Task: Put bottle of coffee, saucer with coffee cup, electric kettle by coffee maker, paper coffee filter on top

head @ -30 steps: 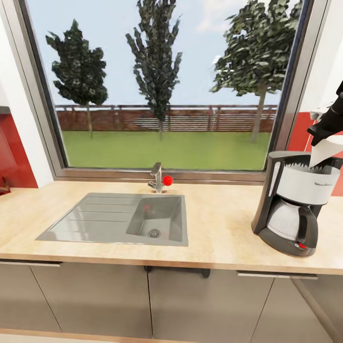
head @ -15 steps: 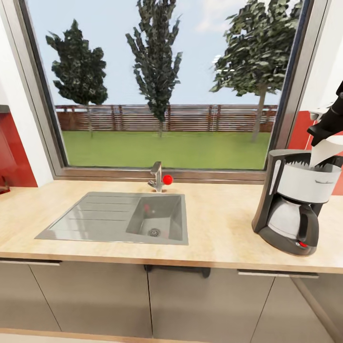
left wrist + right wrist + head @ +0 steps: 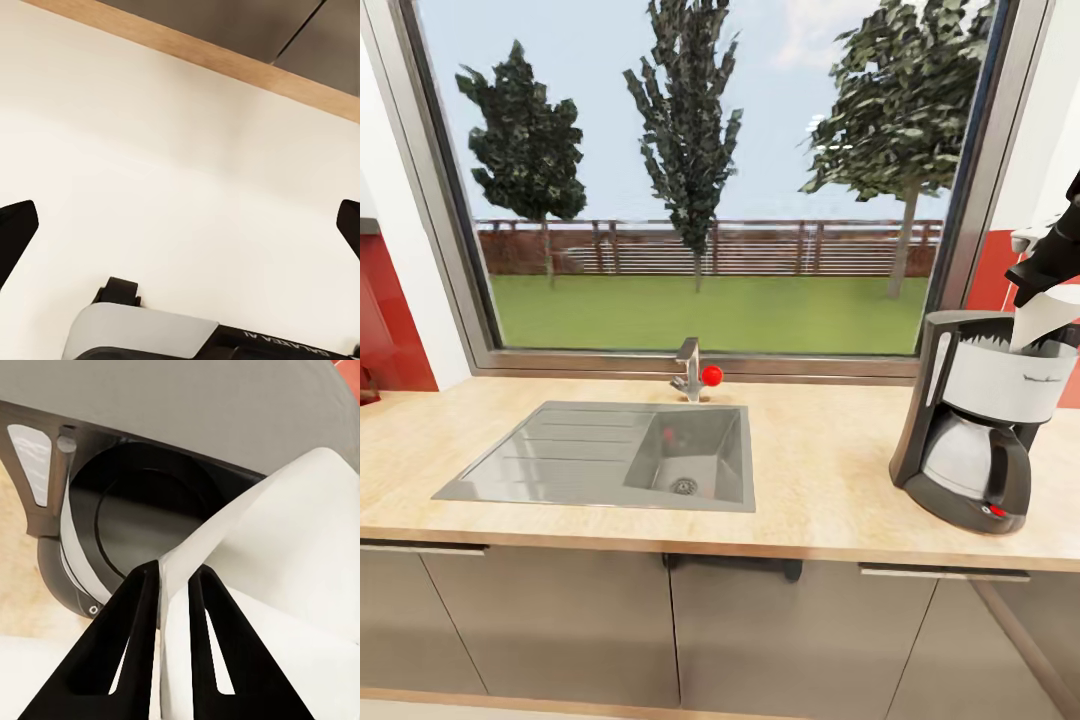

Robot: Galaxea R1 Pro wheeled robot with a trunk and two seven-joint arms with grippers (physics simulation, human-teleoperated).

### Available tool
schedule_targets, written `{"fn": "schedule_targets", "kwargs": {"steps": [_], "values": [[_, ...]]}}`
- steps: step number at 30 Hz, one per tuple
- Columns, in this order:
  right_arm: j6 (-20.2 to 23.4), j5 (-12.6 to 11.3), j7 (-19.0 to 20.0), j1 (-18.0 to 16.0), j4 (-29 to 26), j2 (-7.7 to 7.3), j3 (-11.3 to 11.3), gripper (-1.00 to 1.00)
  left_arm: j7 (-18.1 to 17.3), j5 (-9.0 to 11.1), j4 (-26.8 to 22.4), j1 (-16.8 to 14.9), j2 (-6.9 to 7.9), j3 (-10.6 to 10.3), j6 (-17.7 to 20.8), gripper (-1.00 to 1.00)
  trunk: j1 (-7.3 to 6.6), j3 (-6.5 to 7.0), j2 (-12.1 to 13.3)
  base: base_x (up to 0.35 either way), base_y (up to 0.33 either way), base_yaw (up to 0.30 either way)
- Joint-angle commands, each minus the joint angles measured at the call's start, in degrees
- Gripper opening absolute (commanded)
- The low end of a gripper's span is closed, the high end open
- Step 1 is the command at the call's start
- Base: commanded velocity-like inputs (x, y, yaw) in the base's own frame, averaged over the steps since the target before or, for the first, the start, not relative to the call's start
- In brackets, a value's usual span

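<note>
One paper coffee filter (image 3: 1043, 312) pinched by right claw (image 3: 174, 585), over coffee maker (image 3: 972, 420)

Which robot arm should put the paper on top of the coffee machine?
The right one. The right gripper is already pinching the paper coffee filter just over the open top of the coffee maker. The left gripper is open, holding nothing, facing a pale surface.

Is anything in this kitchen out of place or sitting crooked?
One thing: the paper coffee filter hangs tilted over the coffee maker, pinched in the right gripper, not yet seated in the open top. The sink and countertop look tidy.
</note>
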Motion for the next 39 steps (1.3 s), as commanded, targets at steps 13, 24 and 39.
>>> {"fn": "schedule_targets", "kwargs": {"steps": [13, 24, 39], "values": [[0.64, 0.59, 0.49, -0.01, -0.12, -0.02, -0.10, -1.00, 0.00, 0.45, -0.07, 0.01, -0.04, 0.08, -0.06, 1.00, 0.00, -0.06, -0.03, 0.000, 0.000, 0.000], [0.64, 0.55, 0.49, -0.01, -0.11, -0.02, -0.10, -1.00, 0.01, 0.45, -0.07, 0.01, -0.04, 0.08, -0.08, 1.00, 0.00, -0.06, -0.03, 0.000, 0.000, 0.000], [0.56, 0.51, 0.49, -0.01, -0.03, -0.02, -0.10, -1.00, -0.02, 0.45, -0.07, 0.01, -0.04, 0.08, -0.08, 1.00, 0.00, -0.06, -0.03, 0.000, 0.000, 0.000]]}}
